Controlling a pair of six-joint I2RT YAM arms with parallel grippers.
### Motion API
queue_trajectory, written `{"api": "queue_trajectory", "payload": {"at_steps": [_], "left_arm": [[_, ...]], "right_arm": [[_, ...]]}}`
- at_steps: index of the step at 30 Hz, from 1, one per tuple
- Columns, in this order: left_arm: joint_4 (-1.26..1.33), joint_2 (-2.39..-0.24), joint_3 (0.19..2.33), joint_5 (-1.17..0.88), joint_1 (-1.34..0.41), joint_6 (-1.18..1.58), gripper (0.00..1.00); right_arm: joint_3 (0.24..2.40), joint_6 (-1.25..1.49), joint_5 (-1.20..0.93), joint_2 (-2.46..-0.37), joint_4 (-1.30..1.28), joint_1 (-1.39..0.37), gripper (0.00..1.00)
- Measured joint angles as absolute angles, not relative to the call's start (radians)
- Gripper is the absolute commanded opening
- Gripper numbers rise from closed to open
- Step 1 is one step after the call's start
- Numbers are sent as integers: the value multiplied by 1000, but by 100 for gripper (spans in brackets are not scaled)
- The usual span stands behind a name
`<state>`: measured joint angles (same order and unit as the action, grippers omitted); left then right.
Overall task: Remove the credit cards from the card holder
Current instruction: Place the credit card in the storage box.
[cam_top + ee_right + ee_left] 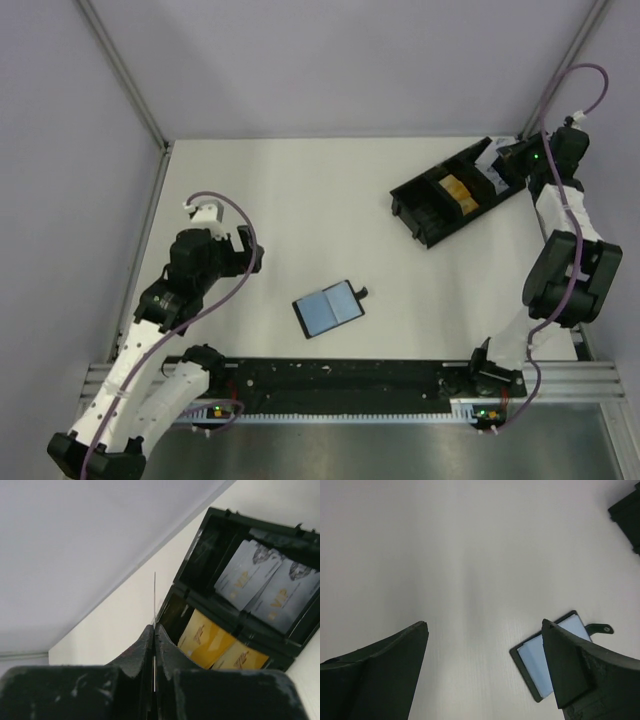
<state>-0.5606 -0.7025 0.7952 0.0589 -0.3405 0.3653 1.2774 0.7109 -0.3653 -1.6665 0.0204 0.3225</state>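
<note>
Left hand hovers spread above the bench; just right of it the card holder lies open, blue-grey side up. Far right — right hand pinches a thin card, edge-on, by the black tray of yellow cards.

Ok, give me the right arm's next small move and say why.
Probably ease the right end effector over the tray and open it. Its fingers are shut on a thin card, seen edge-on, right beside the tray, whose compartments hold yellow cards and grey VIP cards. The card holder lies open mid-table.
</note>
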Motion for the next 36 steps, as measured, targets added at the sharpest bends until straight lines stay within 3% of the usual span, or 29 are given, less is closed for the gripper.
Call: {"api": "queue_trajectory", "payload": {"at_steps": [15,27,33,36], "left_arm": [[-575,-683,742,307,-319,289,98],[-569,-705,741,316,-299,285,99],[-568,-705,741,315,-295,285,98],[-569,-705,741,315,-295,285,98]], "right_arm": [[1488,878,-311,-2090,134,376,0],[1546,981,-371,-2223,239,375,0],[1546,996,-369,-2226,241,369,34],[1546,993,-360,-2226,223,369,44]]}}
